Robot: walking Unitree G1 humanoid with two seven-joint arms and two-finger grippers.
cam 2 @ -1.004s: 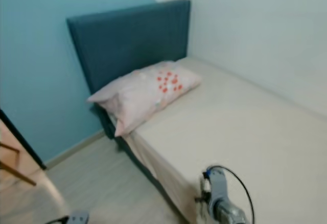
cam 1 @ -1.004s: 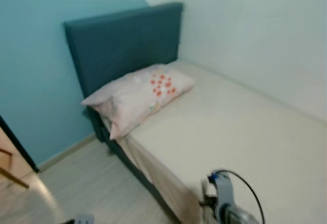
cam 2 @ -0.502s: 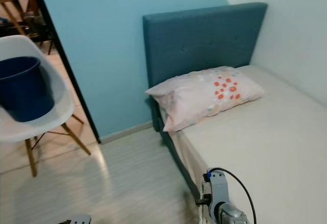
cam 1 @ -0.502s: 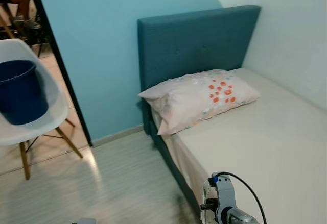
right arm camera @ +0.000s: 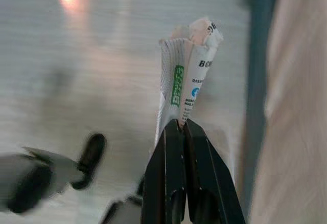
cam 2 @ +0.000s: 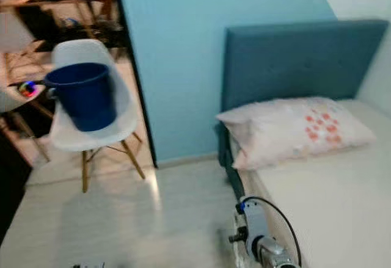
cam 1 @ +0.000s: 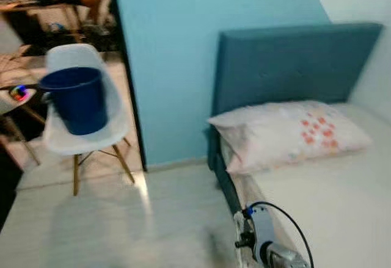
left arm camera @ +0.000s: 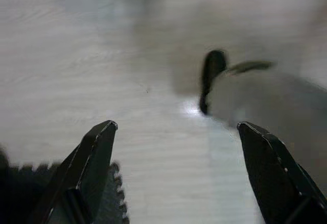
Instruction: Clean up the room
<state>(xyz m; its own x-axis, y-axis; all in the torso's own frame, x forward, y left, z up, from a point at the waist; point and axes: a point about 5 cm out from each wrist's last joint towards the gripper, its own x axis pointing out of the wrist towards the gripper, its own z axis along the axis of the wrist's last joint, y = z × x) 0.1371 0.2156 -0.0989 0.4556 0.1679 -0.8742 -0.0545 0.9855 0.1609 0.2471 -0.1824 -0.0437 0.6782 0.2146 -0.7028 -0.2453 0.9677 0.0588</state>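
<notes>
At lower centre of the right wrist view, I am seeing the right gripper [right arm camera: 181,127] pinching a crumpled wrapper [right arm camera: 186,71] by its tip with closed jaws, the left gripper [left arm camera: 176,132] hanging open, and I am judging the wrapper risks slipping out before reaching the blue bucket [cam 1: 76,97].

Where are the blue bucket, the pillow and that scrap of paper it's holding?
blue bucket [cam 1: 78,100], left eye view, front wall.
pillow [cam 1: 287,135], left eye view, top face.
paper wrapper [right arm camera: 183,76], right wrist view, printed middle.

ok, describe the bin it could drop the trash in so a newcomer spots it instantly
Start at the dark doorway edge left of the teal wall. Just beyond it stands a white shell chair on wooden legs. The dark blue bucket sits on its seat: the one deep-blue round container, raised off the floor. The right gripper holds a crumpled paper wrapper.
</notes>
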